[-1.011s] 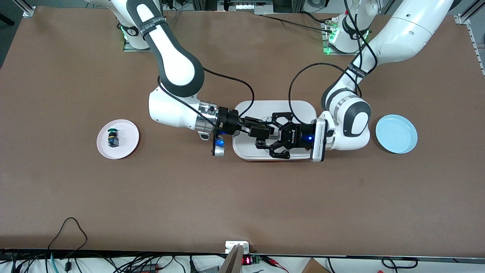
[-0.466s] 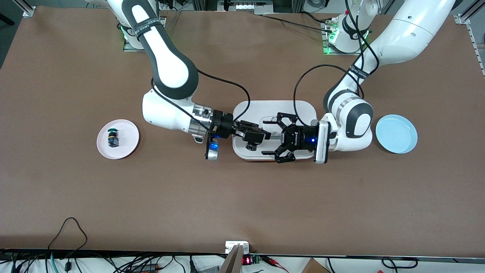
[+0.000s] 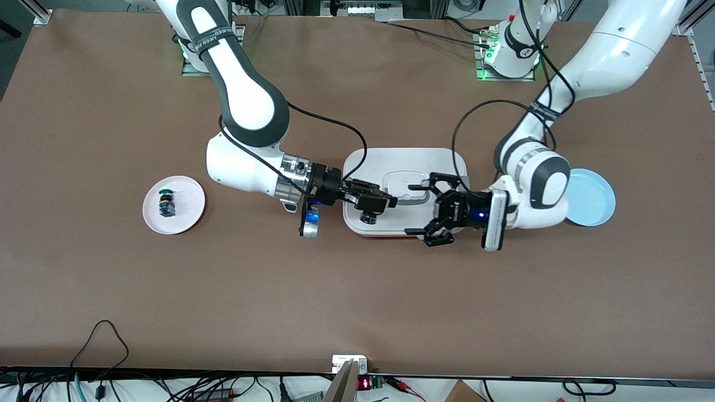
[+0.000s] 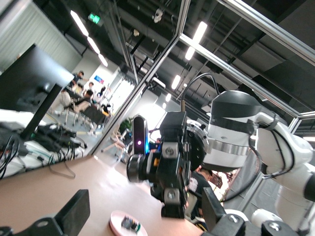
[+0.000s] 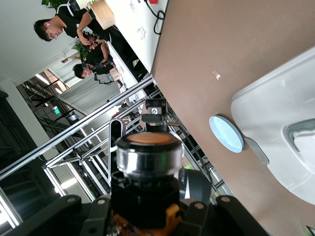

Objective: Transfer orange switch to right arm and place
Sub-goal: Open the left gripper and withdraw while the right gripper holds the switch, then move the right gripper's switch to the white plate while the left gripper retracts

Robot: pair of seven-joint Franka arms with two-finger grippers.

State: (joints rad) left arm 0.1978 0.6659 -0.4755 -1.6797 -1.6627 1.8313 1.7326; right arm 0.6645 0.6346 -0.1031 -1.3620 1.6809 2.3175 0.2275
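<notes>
The orange switch (image 3: 368, 214), black with a silver-rimmed orange cap, is held in my right gripper (image 3: 373, 205), which is shut on it over the white tray's (image 3: 402, 159) end toward the right arm. In the right wrist view the switch (image 5: 147, 172) fills the space between the fingers. My left gripper (image 3: 416, 209) is open and empty, over the tray's end toward the left arm, apart from the switch. In the left wrist view its black fingers (image 4: 74, 214) stand wide apart, and the right gripper with the switch (image 4: 170, 167) shows farther off.
A pink plate (image 3: 187, 209) toward the right arm's end holds a green-capped black-and-blue switch (image 3: 166, 202); it also shows in the left wrist view (image 4: 123, 223). A blue plate (image 3: 592, 198) lies toward the left arm's end, partly under the left wrist. Cables run along the table's near edge.
The left gripper has let go of the switch and drawn back toward the blue plate. The right gripper, holding the switch, has pulled slightly back toward the right arm's end.
</notes>
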